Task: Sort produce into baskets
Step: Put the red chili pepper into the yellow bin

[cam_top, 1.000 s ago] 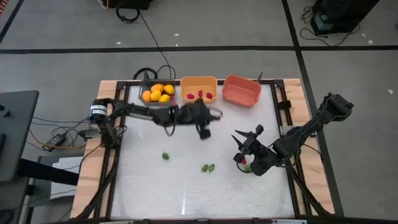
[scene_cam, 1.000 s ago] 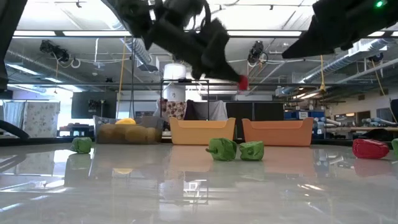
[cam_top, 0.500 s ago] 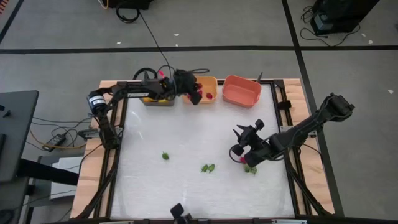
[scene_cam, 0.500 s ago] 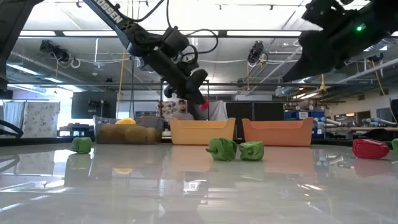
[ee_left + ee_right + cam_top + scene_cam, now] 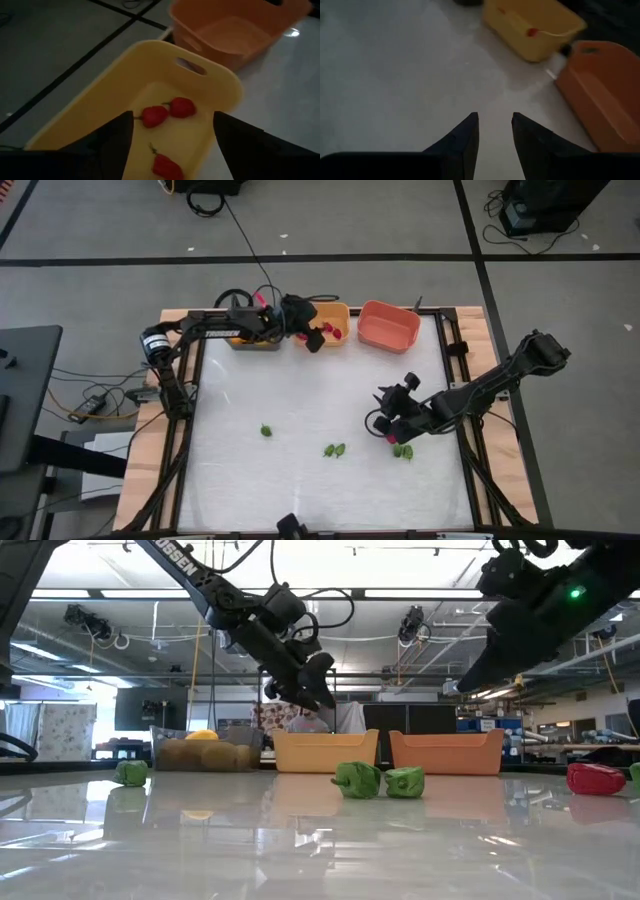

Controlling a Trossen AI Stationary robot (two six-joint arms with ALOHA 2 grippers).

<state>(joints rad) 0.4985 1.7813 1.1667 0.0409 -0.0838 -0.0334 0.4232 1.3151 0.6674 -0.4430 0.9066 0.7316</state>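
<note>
The table (image 5: 300, 480) is mostly bare white now, with only a few strays left on it.

The left arm is the big news. A second ago it was over mid-table with a red bit pinched in its tip. Now the left claw (image 5: 172, 116) hangs over the orange bin (image 5: 335, 313) at the far edge, fingers spread wide with nothing between them. Its wrist view shows three red bits (image 5: 155, 115) lying in that bin, so I'd say the drop is done and reds are nearly sorted.

The right arm has slid a little left and hovers well above the right-middle part of the table. The right claw (image 5: 493, 116) has its fingers slightly parted and is empty, with just tabletop showing between them. It's near the last loose red bit (image 5: 390, 437), which looks like the next pickup.

The grey bin (image 5: 200, 755) at far left holds the yellow fruit (image 5: 200, 735), though the left arm covers most of it from above. The salmon bin (image 5: 388, 327) at far right looks empty, so my guess is that's where the greens go.

Green bits are still out: one at near left (image 5: 266, 430), a touching pair in the middle (image 5: 335, 450), and two more (image 5: 403, 450) right next to that red bit.

Those last greens sit so close to the red that a grab could nudge or catch them. The right arm also reaches over the right side of the table.
</note>
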